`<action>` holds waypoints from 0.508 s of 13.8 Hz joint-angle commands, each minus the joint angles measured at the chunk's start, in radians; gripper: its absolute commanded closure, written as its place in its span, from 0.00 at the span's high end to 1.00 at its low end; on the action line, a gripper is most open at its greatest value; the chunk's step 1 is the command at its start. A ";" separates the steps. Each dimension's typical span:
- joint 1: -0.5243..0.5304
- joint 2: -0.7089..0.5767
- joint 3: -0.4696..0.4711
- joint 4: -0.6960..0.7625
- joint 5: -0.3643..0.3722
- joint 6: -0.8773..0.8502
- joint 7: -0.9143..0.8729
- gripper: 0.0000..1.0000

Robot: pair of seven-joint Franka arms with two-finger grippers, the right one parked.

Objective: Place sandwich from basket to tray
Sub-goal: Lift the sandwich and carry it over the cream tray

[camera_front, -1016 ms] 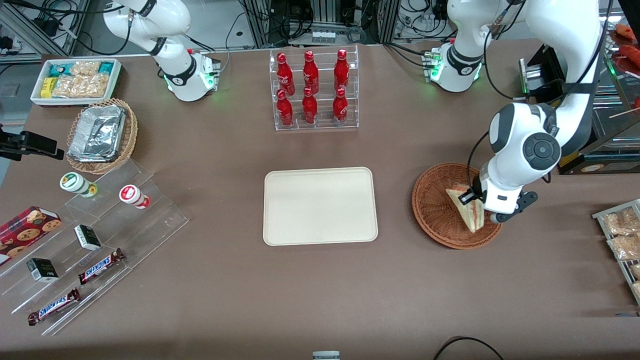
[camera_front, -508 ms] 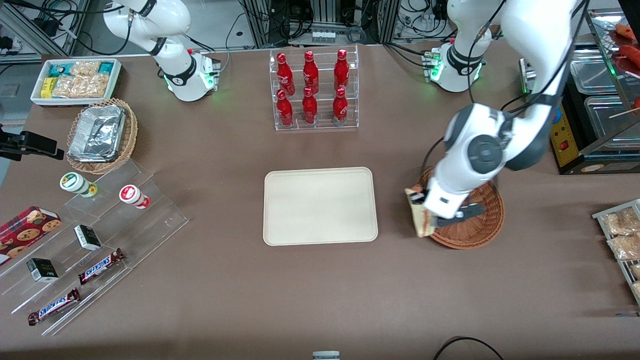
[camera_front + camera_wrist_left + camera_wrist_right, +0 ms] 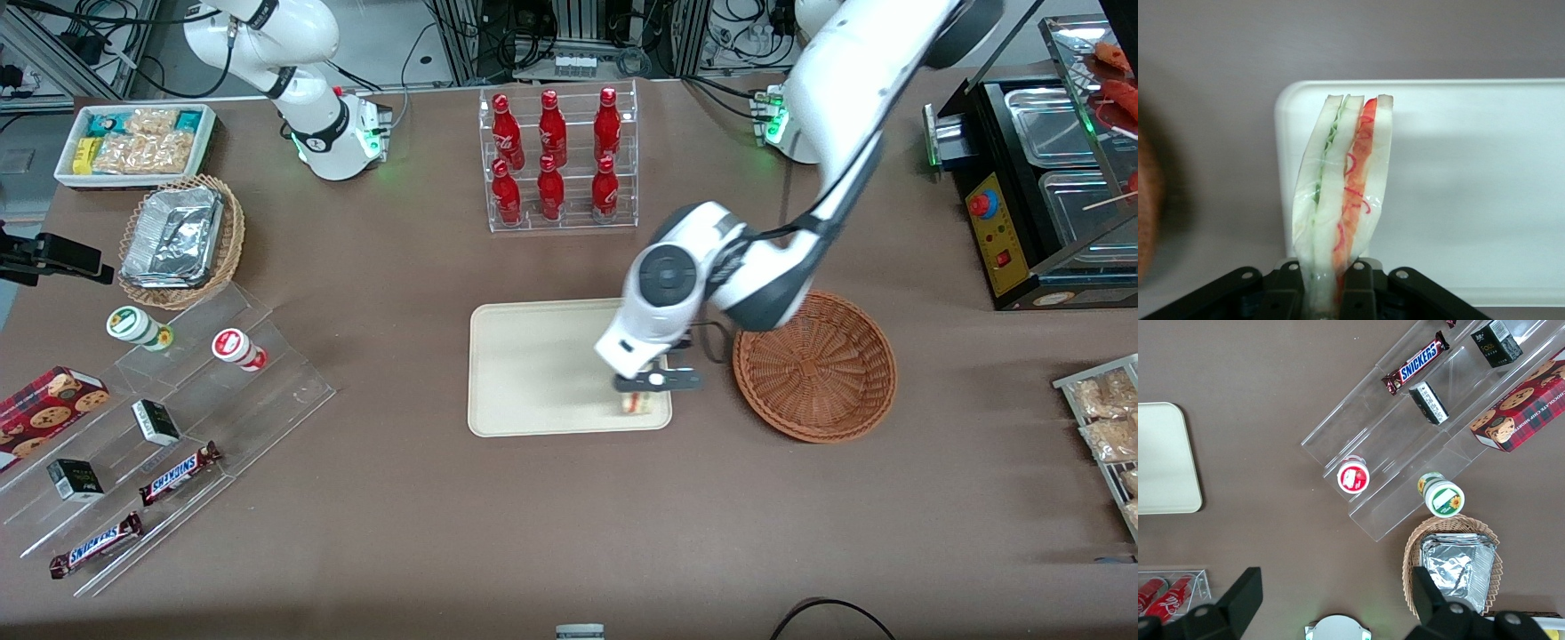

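Note:
My left gripper (image 3: 642, 391) hangs above the cream tray (image 3: 533, 364), over the corner nearest the basket and the front camera. Its fingers are shut on the sandwich (image 3: 1341, 193), a wrapped wedge of white bread with green and red filling along its cut edge. In the front view only a small bit of the sandwich (image 3: 634, 404) shows under the gripper. The wrist view has the gripper (image 3: 1331, 283) pinching the wedge by its narrow end, with the tray (image 3: 1471, 200) beneath. The round reddish-brown wicker basket (image 3: 814, 364) sits beside the tray with nothing in it.
A clear rack of red bottles (image 3: 556, 160) stands farther from the front camera than the tray. Toward the parked arm's end are a foil-lined tan basket (image 3: 178, 238), a white snack box (image 3: 135, 142) and acrylic steps with snacks (image 3: 151, 436). A black appliance (image 3: 1040, 178) stands toward the working arm's end.
My gripper has lifted the sandwich out of the basket and carried it sideways over the basket rim to above the tray's corner. The basket now holds nothing.

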 commanded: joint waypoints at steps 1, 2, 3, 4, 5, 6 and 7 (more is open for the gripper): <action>-0.091 0.165 0.010 0.251 0.030 -0.099 -0.087 0.00; -0.133 0.208 0.031 0.317 0.028 -0.121 -0.149 0.00; -0.165 0.231 0.048 0.351 0.027 -0.136 -0.198 0.00; -0.188 0.242 0.058 0.362 0.027 -0.136 -0.256 0.00; -0.199 0.248 0.059 0.364 0.027 -0.132 -0.311 0.00; -0.210 0.256 0.059 0.367 0.027 -0.129 -0.336 0.00; -0.216 0.261 0.059 0.373 0.027 -0.125 -0.341 0.00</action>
